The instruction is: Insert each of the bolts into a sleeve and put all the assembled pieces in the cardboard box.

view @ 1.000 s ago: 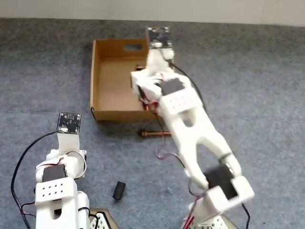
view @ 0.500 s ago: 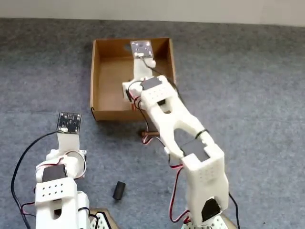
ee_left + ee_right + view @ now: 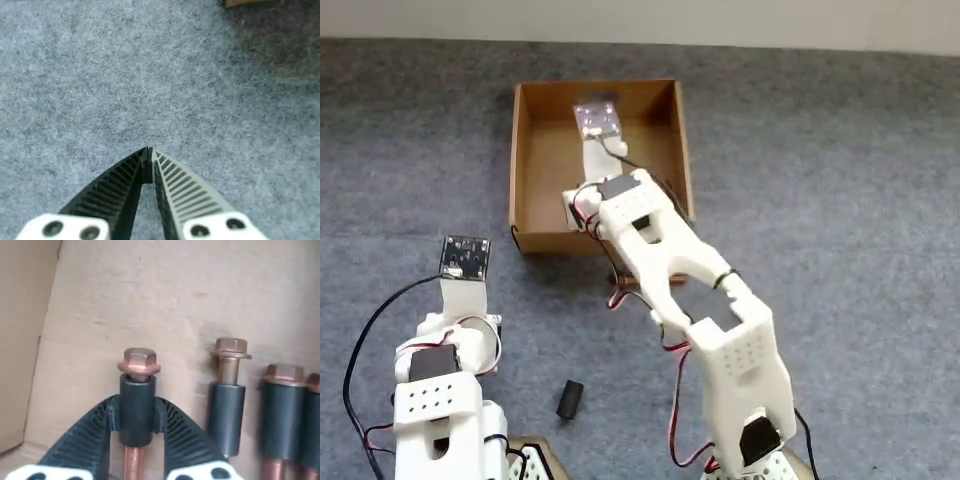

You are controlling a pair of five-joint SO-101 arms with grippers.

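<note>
Right end effector (image 3: 136, 412) clamps a sleeved bolt (image 3: 139, 362) inside the box (image 3: 520, 170), beside at least 2 finished pieces (image 3: 227, 395). Left end effector (image 3: 150, 156) is together over the carpet (image 3: 840, 200), where 1 sleeve (image 3: 570, 398) lies loose.

Glossy copper-toned metal bolt (image 3: 139, 362), matt black sleeve (image 3: 136, 410), matt cardboard box (image 3: 529, 170).

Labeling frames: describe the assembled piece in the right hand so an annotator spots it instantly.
Find the cardboard box on the carpet; the right hand is inside it. Of the copper bolts in black sleeves there, the assembled piece is the one clamped between the hand's fingers; the others lie free alongside.
</note>
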